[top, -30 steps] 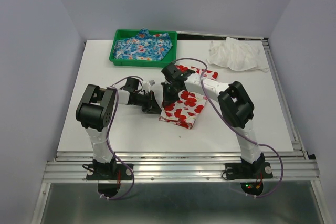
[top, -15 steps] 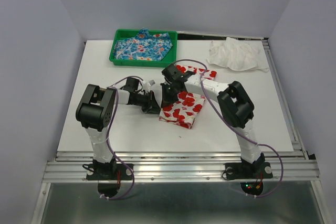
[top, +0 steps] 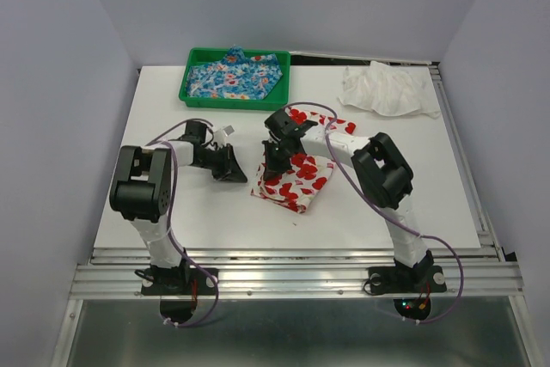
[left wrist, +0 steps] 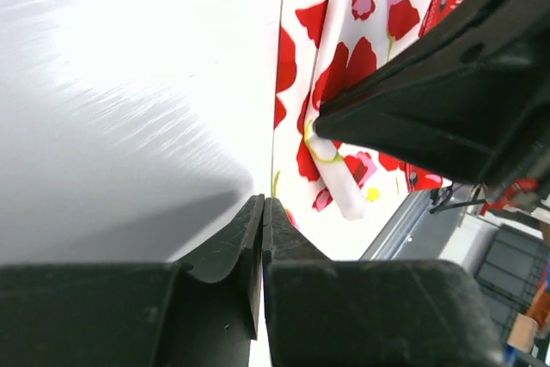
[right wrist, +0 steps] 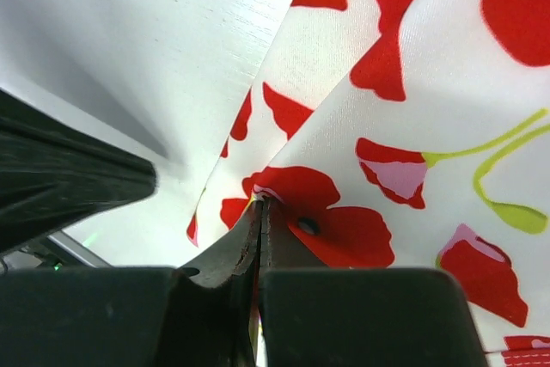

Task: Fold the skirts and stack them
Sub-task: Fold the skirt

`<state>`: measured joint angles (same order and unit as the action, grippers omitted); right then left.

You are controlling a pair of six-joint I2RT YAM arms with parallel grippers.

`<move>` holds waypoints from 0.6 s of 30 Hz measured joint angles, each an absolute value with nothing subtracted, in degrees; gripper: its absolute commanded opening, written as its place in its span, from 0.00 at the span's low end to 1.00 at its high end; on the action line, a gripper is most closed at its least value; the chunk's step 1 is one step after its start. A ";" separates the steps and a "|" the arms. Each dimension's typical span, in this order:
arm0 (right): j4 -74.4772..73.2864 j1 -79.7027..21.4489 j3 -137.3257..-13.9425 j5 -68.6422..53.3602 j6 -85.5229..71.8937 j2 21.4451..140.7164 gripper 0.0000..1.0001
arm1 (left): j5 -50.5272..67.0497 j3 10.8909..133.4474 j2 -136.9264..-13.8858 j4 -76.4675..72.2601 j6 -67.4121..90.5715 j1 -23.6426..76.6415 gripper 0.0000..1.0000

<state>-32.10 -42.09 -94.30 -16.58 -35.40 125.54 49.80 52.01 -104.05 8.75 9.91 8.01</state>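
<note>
White cloth with big red flowers: from above I see the folded skirt (top: 296, 180) just right of my left gripper (top: 234, 168) and under the right gripper (top: 271, 163). Left wrist view: jaws together and empty, the skirt (left wrist: 339, 58) just ahead of them. Right wrist view: jaws pinched on the skirt (right wrist: 412, 126) at a folded edge.

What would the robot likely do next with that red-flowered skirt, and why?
Probably open the right gripper and lift it off the white skirt. The skirt lies folded on the table, the left gripper is shut and apart from it, and the blue skirt in the green tray is not yet folded.
</note>
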 measured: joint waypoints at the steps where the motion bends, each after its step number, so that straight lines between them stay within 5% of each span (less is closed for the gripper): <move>1: -32.01 -42.09 -94.30 -16.60 -35.40 125.62 0.01 | 49.74 52.01 -103.46 9.21 9.34 7.33 0.15; 18: -31.66 -42.06 -94.43 -17.58 -34.74 125.78 0.01 | 52.84 52.21 -104.86 6.79 10.02 8.69 0.03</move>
